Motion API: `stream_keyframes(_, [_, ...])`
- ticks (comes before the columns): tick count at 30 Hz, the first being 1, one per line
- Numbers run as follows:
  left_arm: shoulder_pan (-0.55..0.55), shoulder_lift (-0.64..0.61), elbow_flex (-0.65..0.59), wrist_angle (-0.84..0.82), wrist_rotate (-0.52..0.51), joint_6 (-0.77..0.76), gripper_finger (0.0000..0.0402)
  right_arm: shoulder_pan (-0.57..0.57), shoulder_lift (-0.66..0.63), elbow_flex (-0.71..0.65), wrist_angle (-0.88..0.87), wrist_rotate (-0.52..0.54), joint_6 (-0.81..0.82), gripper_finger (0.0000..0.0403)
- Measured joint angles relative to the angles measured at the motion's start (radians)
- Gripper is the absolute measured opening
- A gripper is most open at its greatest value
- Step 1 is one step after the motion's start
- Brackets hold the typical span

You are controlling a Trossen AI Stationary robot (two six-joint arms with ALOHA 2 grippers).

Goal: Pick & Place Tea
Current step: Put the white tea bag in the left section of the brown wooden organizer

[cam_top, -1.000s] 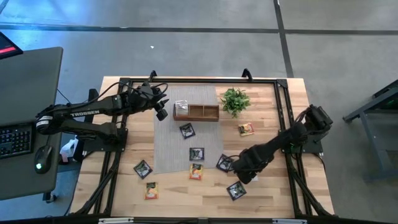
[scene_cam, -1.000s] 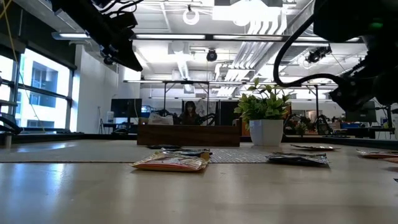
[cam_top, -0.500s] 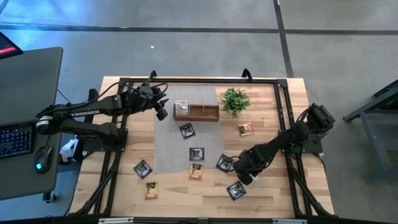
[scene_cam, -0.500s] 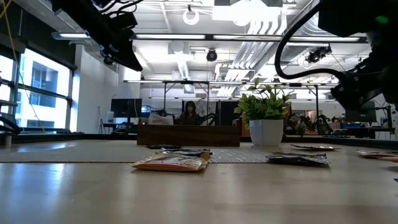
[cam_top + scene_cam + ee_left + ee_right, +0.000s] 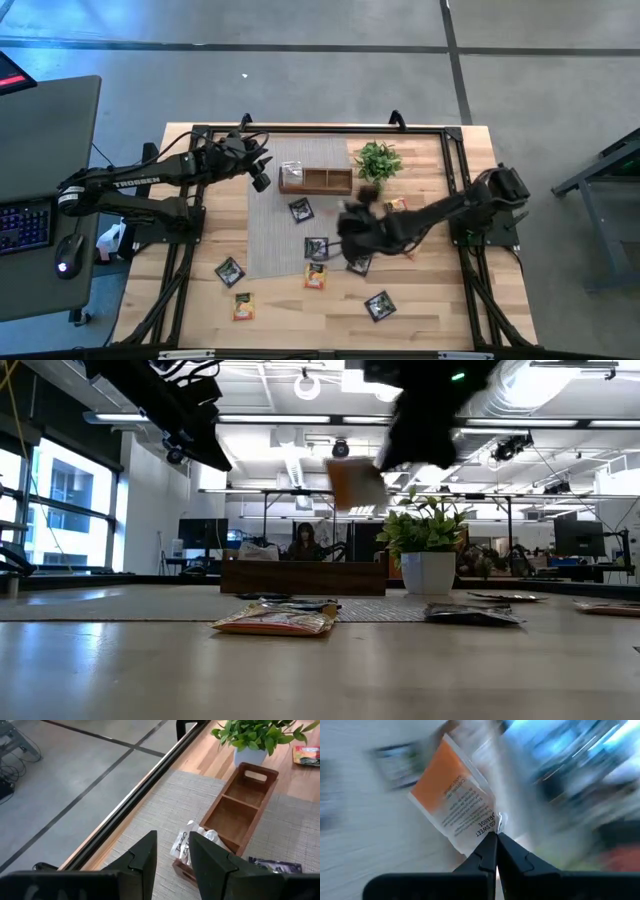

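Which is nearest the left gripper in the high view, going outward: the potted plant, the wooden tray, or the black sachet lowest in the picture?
1. Wooden tray, right beside the left gripper.
2. Potted plant, past the tray's other end.
3. Black sachet, far off on the right arm's side.
The right gripper, mid-table, holds an orange sachet.

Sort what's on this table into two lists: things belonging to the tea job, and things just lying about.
Job:
- orange sachet pinched in the right pincer
- loose sachets on mat and table
- wooden tray, white sachets at one end
- left pincer, beside the tray

Lying about:
- potted plant
- grey mat
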Motion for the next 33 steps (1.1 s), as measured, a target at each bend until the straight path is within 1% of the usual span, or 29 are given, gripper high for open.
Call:
stream_keyframes(1, [0.0, 0.0, 0.0, 0.0, 0.002, 0.006, 0.0111, -0.029, 0.005, -0.012, 0.136, 0.028, -0.194, 0.0004])
stream_keyframes(2, [0.0, 0.0, 0.0, -0.001, 0.003, 0.013, 0.0111, -0.061, 0.011, -0.021, 0.269, 0.002, -0.356, 0.0002])
stream_keyframes(3, [0.0, 0.0, 0.0, -0.001, 0.003, 0.022, 0.0111, -0.096, 0.022, -0.028, 0.385, -0.064, -0.483, 0.0002])
stream_keyframes(5, [0.0, 0.0, 0.0, -0.003, 0.003, 0.029, 0.0111, -0.168, 0.049, -0.028, 0.533, -0.228, -0.662, 0.0002])
stream_keyframes(6, [0.0, 0.0, 0.0, -0.004, 0.003, 0.03, 0.0111, -0.2, 0.065, -0.028, 0.592, -0.292, -0.739, 0.0002])
stream_keyframes(7, [0.0, 0.0, 0.0, -0.003, 0.003, 0.032, 0.0111, -0.227, 0.08, -0.028, 0.64, -0.322, -0.825, 0.0002])
stream_keyframes(10, [0.0, 0.0, 0.0, -0.004, 0.002, 0.033, 0.0111, -0.291, 0.116, -0.021, 0.737, -0.335, -1.088, 0.0001])
stream_keyframes(12, [0.0, 0.0, 0.0, -0.004, 0.002, 0.033, 0.0111, -0.326, 0.141, 0.006, 0.744, -0.366, -1.184, 0.0001])
stream_keyframes(14, [0.0, 0.0, 0.0, -0.004, 0.002, 0.04, 0.0111, -0.355, 0.179, 0.043, 0.732, -0.386, -1.207, 0.0001])
stream_keyframes(16, [0.0, 0.0, 0.0, -0.004, 0.002, 0.05, 0.0111, -0.374, 0.22, 0.097, 0.673, -0.409, -1.207, 0.0001])
stream_keyframes(19, [0.0, 0.0, 0.0, -0.004, 0.002, 0.051, 0.0111, -0.391, 0.287, 0.21, 0.532, -0.415, -1.165, 0.0001])
stream_keyframes(22, [0.0, 0.0, 0.0, -0.004, 0.002, 0.051, 0.0111, -0.396, 0.359, 0.331, 0.344, -0.407, -1.106, 0.0001])
stream_keyframes(24, [0.0, 0.0, 0.0, -0.005, 0.001, 0.051, 0.0111, -0.402, 0.402, 0.396, 0.267, -0.422, -1.073, 0.0001])
stream_keyframes(28, [0.0, 0.0, 0.0, -0.02, 0.004, 0.047, 0.0111, -0.415, 0.461, 0.484, 0.249, -0.442, -1.07, 0.0001])
stream_keyframes(32, [0.0, 0.0, 0.0, -0.051, 0.007, 0.043, 0.0111, -0.426, 0.498, 0.507, 0.241, -0.38, -1.141, 0.0012])
stream_keyframes(33, [0.0, 0.0, 0.0, -0.058, 0.006, 0.039, 0.0111, -0.429, 0.501, 0.506, 0.239, -0.378, -1.147, 0.0017])
